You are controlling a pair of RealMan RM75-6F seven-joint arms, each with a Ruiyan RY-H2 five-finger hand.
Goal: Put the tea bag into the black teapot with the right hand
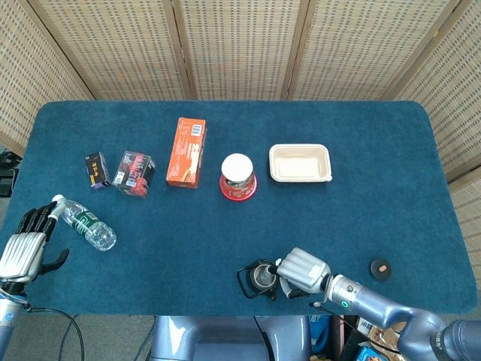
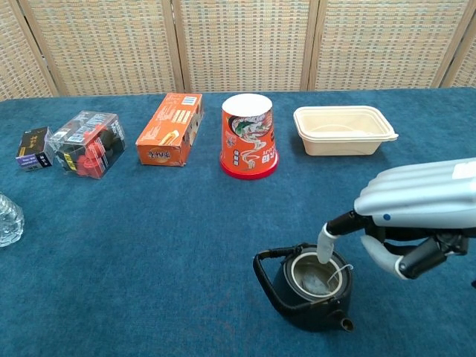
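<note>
Overhead, blue table (image 1: 361,150) (woven screens (image 1: 240,45) behind)

A blue-carpeted table (image 1: 391,188) carries boxes, a cup (image 1: 238,177), tray (image 1: 300,163), bottle (image 1: 84,223), black teapot (image 2: 311,288) and lid (image 1: 381,268)

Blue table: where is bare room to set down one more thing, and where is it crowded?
The widest bare stretch of the blue carpeted table is the right side, beyond the beige plastic tray. The centre, between the orange carton and the black teapot, is also free. It is crowded around the teapot, where the right hand hovers, and along the back row.
</note>
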